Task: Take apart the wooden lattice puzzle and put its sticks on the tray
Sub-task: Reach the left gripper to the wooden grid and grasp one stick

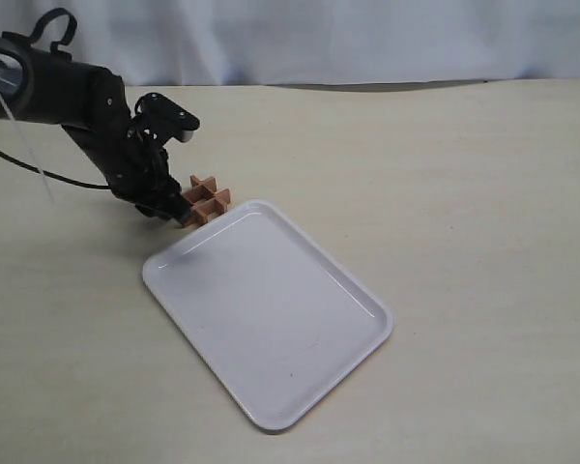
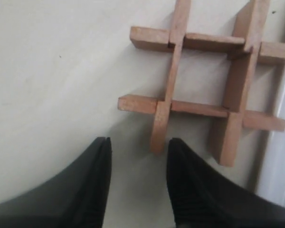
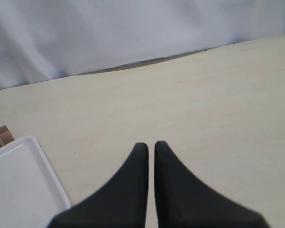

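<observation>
Left claw (image 2: 138, 142) hangs open low over the counter (image 2: 52, 71), fingers (image 2: 92, 180) spread just short of the puzzle (image 2: 237, 80), whose four sticks (image 2: 172, 71) lie interlocked flat beside a corner of the tray (image 1: 271, 319), while the right claw (image 3: 150, 145), pinched shut and holding nothing, hovers well apart.

A pale cream, matte table (image 1: 464, 193) fills the scene under soft, even light that casts only faint shadows, and along its far edge hangs a wrinkled white cloth backdrop (image 1: 367, 39) with a thin dark gap beneath.
</observation>
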`<action>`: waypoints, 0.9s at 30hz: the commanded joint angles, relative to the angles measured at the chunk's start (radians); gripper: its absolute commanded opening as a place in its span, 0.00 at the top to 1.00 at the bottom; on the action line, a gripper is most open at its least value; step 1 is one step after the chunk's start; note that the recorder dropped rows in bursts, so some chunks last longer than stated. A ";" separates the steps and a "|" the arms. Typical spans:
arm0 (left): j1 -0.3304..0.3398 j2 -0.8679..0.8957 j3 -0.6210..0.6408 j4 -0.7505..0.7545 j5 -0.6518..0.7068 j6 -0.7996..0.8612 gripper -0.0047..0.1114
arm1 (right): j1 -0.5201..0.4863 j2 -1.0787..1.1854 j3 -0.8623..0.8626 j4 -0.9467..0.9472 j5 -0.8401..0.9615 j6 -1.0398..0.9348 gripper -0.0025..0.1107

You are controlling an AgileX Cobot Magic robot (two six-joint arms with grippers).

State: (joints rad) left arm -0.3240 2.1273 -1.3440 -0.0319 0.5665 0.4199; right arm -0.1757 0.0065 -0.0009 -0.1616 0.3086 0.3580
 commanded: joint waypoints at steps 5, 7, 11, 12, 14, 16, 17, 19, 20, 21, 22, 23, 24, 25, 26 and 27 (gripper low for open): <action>-0.002 0.028 -0.007 -0.015 -0.071 0.001 0.64 | -0.008 -0.007 0.001 -0.004 -0.012 0.002 0.94; -0.002 0.030 -0.007 -0.015 -0.083 0.001 0.64 | -0.008 -0.007 0.001 -0.004 -0.012 0.002 0.94; -0.002 0.030 -0.007 -0.015 -0.094 0.001 0.71 | -0.008 -0.007 0.001 -0.004 -0.012 0.002 0.94; -0.002 0.030 -0.007 -0.015 -0.091 0.001 0.76 | -0.008 -0.007 0.001 -0.004 -0.012 0.002 0.94; -0.002 0.030 -0.007 -0.015 -0.079 0.004 0.94 | -0.008 -0.007 0.001 -0.004 -0.012 0.002 0.94; -0.002 0.030 -0.007 -0.014 -0.054 0.030 0.96 | -0.008 -0.007 0.001 -0.004 -0.012 0.002 0.94; -0.002 0.028 -0.007 -0.012 -0.050 0.034 0.96 | -0.008 -0.007 0.001 -0.004 -0.012 0.002 0.94; -0.002 0.028 -0.007 -0.010 -0.038 0.034 0.96 | -0.008 -0.007 0.001 -0.004 -0.012 0.002 0.94; -0.002 0.024 -0.007 -0.008 -0.030 0.034 0.96 | -0.008 -0.007 0.001 -0.004 -0.012 0.002 0.94; -0.002 0.019 -0.007 -0.006 -0.025 0.034 0.96 | -0.008 -0.007 0.001 -0.004 -0.012 0.002 0.94; -0.002 0.015 -0.007 -0.003 -0.021 0.034 0.96 | -0.008 -0.007 0.001 -0.004 -0.012 0.002 0.94; -0.002 0.004 -0.007 -0.003 -0.021 0.034 0.96 | -0.008 -0.007 0.001 -0.004 -0.012 0.002 0.94; -0.002 -0.011 -0.007 -0.003 -0.018 0.034 0.96 | -0.008 -0.007 0.001 -0.004 -0.012 0.002 0.94; -0.002 -0.034 -0.007 -0.005 -0.013 0.034 0.96 | -0.008 -0.007 0.001 -0.004 -0.012 0.002 0.94; -0.002 -0.051 -0.007 -0.005 -0.005 0.034 0.96 | -0.008 -0.007 0.001 -0.004 -0.012 0.002 0.94; -0.002 -0.087 -0.007 -0.003 0.017 0.034 0.96 | -0.008 -0.007 0.001 -0.004 -0.012 0.002 0.94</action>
State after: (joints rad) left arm -0.3240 2.0909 -1.3517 -0.0362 0.5578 0.4524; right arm -0.1757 0.0065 -0.0009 -0.1616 0.3086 0.3580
